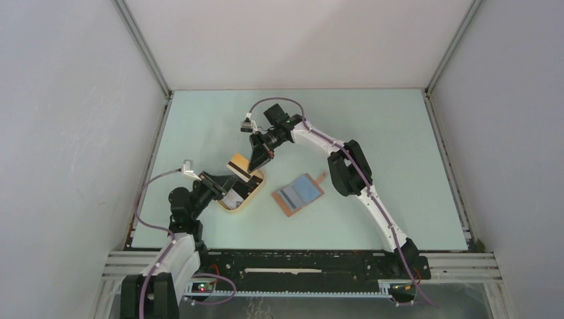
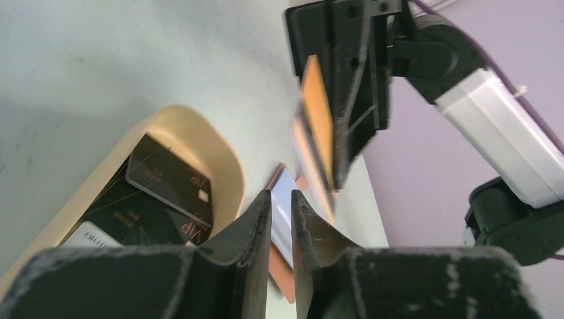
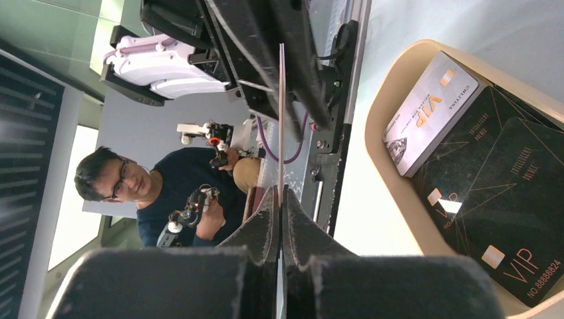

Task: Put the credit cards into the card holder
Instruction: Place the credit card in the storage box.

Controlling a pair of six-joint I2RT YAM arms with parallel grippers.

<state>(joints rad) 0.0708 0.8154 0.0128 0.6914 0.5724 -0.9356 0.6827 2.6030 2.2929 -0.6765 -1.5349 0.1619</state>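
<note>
One orange-yellow credit card point(image 2: 318, 123) is pinched edge-on by the right gripper point(image 3: 280, 197) above the tan tray point(image 2: 223, 156), and the left gripper point(image 2: 281, 199), fingers narrowly parted and empty, hovers near enough that it could knock the card loose, short of the open card holder point(image 1: 298, 194) lying to the right.

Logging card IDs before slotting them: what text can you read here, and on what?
"VIP" on the silver card in the tray.
"VIP" and "NO 8888..." on the black card, last digits unsure.
Other print on these cards: too small.
Orange card in the right gripper: blurred or edge-on, nothing readable.
</note>
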